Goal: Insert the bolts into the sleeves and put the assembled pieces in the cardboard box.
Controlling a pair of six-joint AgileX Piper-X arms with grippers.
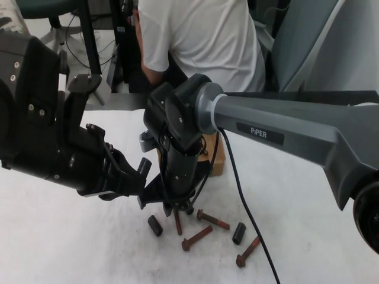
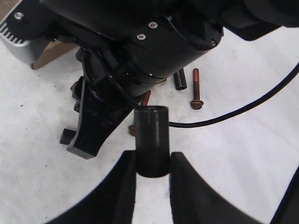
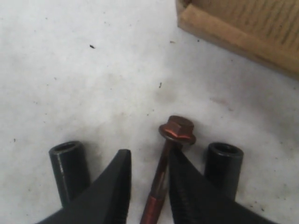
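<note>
My left gripper (image 2: 152, 161) is shut on a black sleeve (image 2: 152, 135), held above the table at the left (image 1: 145, 167). My right gripper (image 3: 148, 154) points down over a rusty bolt (image 3: 175, 130) that lies on the white table. Its fingers stand open on either side of the shank, with a gap on one side. Two black sleeves (image 3: 69, 168) (image 3: 224, 165) rest close beside those fingers. In the high view the right gripper (image 1: 176, 210) hangs over that bolt (image 1: 178, 223). The cardboard box (image 3: 243, 32) stands just beyond it.
More rusty bolts (image 1: 196, 237) (image 1: 247, 252) (image 1: 213, 220) and black sleeves (image 1: 155, 225) (image 1: 239, 233) lie scattered near the front of the table. A black cable (image 1: 249, 219) trails from the right arm across the table. A person in a white shirt sits behind the bench.
</note>
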